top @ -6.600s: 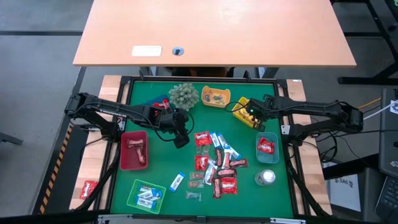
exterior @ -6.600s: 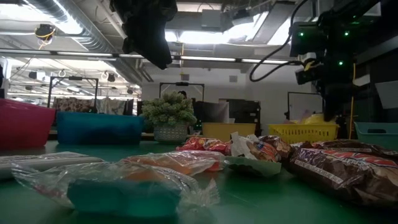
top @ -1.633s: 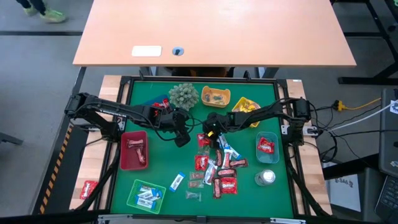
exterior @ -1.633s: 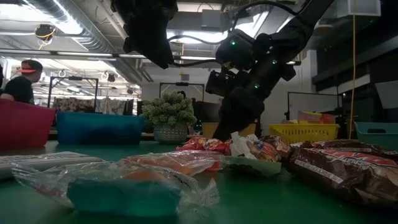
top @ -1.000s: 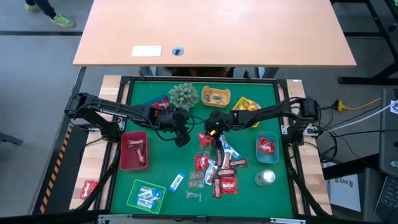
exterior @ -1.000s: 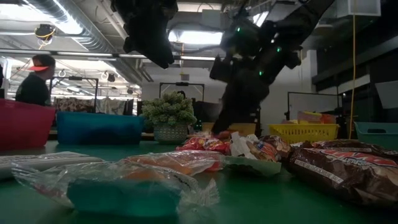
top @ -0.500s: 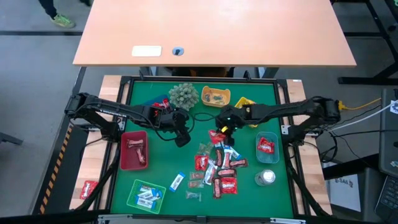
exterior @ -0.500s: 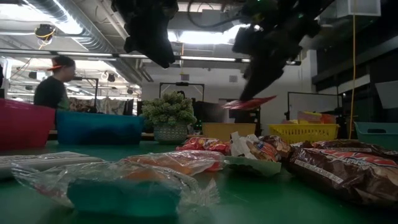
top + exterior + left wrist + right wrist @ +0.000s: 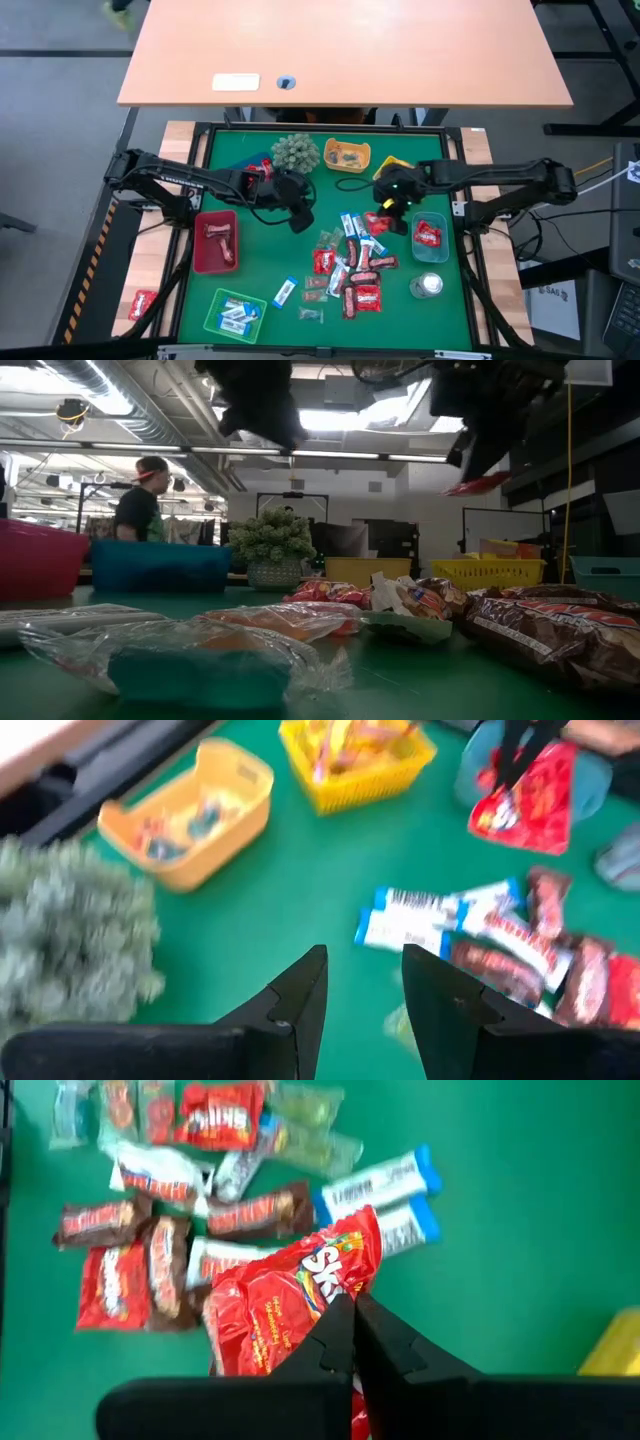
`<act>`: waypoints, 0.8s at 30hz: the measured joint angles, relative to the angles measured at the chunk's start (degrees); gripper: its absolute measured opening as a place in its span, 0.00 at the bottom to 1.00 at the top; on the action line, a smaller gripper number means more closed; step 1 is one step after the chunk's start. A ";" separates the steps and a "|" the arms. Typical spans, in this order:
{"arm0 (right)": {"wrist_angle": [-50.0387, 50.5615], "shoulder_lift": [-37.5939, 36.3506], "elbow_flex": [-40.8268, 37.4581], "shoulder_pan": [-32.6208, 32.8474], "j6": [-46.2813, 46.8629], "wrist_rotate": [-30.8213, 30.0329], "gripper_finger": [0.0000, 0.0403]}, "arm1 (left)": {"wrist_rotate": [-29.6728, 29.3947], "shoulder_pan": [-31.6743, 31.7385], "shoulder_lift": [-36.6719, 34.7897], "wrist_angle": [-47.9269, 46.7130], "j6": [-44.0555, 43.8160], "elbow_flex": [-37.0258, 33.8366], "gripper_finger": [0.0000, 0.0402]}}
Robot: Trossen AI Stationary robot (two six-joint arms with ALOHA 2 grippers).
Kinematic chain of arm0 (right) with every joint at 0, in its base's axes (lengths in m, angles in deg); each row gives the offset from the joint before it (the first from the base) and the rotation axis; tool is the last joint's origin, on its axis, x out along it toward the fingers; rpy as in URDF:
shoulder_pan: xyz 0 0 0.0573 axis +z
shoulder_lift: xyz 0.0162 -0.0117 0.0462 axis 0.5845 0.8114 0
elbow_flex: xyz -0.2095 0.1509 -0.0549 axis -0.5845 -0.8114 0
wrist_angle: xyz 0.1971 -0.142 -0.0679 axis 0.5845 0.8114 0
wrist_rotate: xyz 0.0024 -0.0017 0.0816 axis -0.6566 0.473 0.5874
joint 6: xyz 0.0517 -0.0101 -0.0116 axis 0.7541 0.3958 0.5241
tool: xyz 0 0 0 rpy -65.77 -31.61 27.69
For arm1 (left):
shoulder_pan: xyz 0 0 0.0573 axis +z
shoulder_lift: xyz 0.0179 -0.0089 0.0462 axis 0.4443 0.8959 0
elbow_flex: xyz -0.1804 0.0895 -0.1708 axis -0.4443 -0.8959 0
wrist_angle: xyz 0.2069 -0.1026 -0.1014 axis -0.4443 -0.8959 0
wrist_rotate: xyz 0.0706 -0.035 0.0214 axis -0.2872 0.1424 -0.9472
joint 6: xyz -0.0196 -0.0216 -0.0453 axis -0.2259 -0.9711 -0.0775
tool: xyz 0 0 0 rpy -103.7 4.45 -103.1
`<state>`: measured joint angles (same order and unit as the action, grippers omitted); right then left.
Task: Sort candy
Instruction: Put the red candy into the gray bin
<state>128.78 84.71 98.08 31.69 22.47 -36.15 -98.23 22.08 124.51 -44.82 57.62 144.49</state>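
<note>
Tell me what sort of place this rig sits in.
Probably a robotics lab or workshop hall: exposed ceiling ducts, strip lights, a bare desk behind the green table, and a person walking past.

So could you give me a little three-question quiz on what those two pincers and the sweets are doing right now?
1. True or false: the right pincer is shut on a red candy packet.
2. Which tray already holds red packets like it? A) blue tray B) yellow basket C) green tray
3. Fill in: the left pincer is open and holds ____.

Key: 1 true; 2 A; 3 nothing.
</note>
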 joint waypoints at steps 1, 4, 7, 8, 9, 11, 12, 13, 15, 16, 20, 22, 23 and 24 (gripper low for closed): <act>1.34 -0.62 0.00 0.00 0.25 0.17 0.01 | -0.09 0.00 0.00 1.51 1.00 0.00 0.29; 4.50 -2.32 0.00 0.00 1.69 0.74 0.01 | -0.21 -0.02 0.00 4.98 3.80 0.00 0.29; 6.96 -3.53 0.00 0.00 3.36 1.25 0.01 | -0.24 -0.01 0.00 6.66 5.60 0.00 0.29; 7.53 -3.88 0.00 0.19 4.09 1.28 0.01 | -0.24 0.00 0.00 6.81 5.96 0.00 0.29; 8.00 -4.21 0.00 0.76 4.73 1.25 0.01 | -0.25 0.00 0.00 6.76 6.18 0.00 0.29; 8.86 -4.67 0.00 2.22 5.78 1.13 0.01 | -0.25 0.01 0.00 6.70 6.66 0.00 0.29; 9.13 -4.84 0.00 3.39 5.86 1.13 0.01 | -0.28 0.01 0.00 6.70 7.06 0.00 0.29; 9.29 -5.04 0.00 4.90 5.96 1.14 0.01 | -0.28 0.01 0.00 6.69 7.39 0.00 0.29; 9.63 -5.13 0.02 8.15 6.93 1.17 0.01 | -0.28 -0.02 0.00 6.67 7.54 0.00 0.29; 10.12 -5.11 0.02 9.63 7.23 1.15 0.01 | -0.28 -0.02 0.00 6.67 7.54 0.00 0.29; 14.32 -5.11 0.02 15.66 9.72 -1.56 0.01 | -0.28 -0.02 0.00 6.66 7.56 0.00 0.29; 17.28 -5.11 0.02 18.26 12.27 -4.38 0.01 | -0.28 0.00 0.00 6.64 7.58 0.00 0.29; 19.24 -5.11 0.02 19.46 13.98 -5.93 0.01 | -0.28 -0.01 0.00 6.64 7.58 0.00 0.29; 21.20 -5.15 0.02 20.63 15.91 -7.50 0.01 | -0.26 -0.01 0.00 6.64 7.58 0.00 0.29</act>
<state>149.97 79.56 98.11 52.32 38.38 -43.65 -98.49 22.07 124.51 -38.18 65.20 144.49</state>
